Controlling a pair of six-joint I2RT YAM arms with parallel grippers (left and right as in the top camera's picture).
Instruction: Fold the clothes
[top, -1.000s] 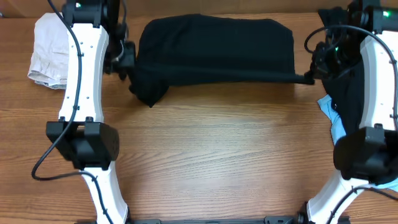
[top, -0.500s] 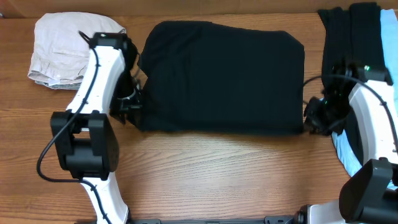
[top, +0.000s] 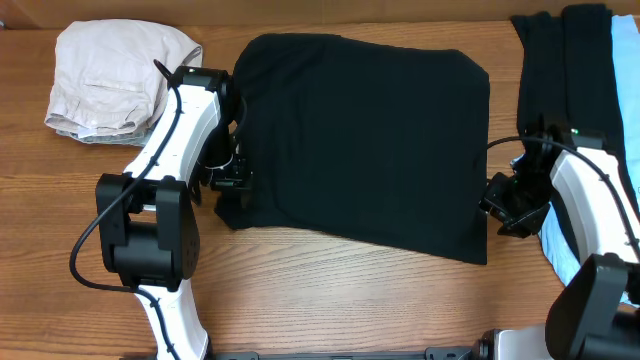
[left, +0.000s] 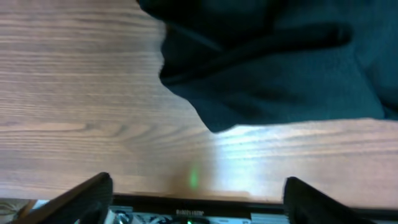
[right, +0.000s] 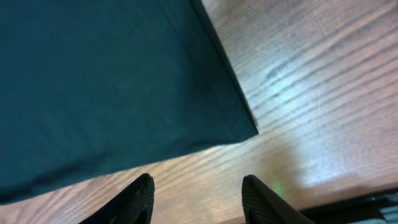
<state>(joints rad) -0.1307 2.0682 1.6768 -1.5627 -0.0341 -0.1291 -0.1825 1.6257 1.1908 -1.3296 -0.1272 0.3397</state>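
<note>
Standing wide apart, the fingers (left: 84, 200) of the left end effector (left: 198, 185) are open and grip nothing; bare wood and the table's edge, with equipment beyond it, show between them in the left wrist view. Just ahead of them lies the lower left corner of the black garment (left: 273, 81), which is bunched there, with a raised fold running across it. In the overhead view the left end effector (top: 232, 182) sits at that garment's left edge, near the same corner.

The right end effector (right: 198, 186) is also open, with a narrower gap, and nothing is held between its fingers (right: 138, 199). Bare wood fills the gap. The lower right corner of the black garment (right: 106, 81) lies flat just ahead of the fingertips. In the overhead view the right end effector (top: 503, 205) is just beside the garment's right edge, near its lower right corner.

The black garment (top: 360, 140) is spread on the surface (top: 350, 300) between the two arms, at the middle of the far half. Its near edge runs at a slant, closer to the robot on the right side than on the left.

Other clothes lie apart from it:
- A beige garment (top: 110, 80), crumpled, rests at the far left corner of the surface, near the left arm.
- A black pile (top: 555, 70) lies along the far right side.
- A light-blue garment (top: 625, 60) lies beside that pile at the right edge, and more light-blue cloth shows under the right arm.
</note>
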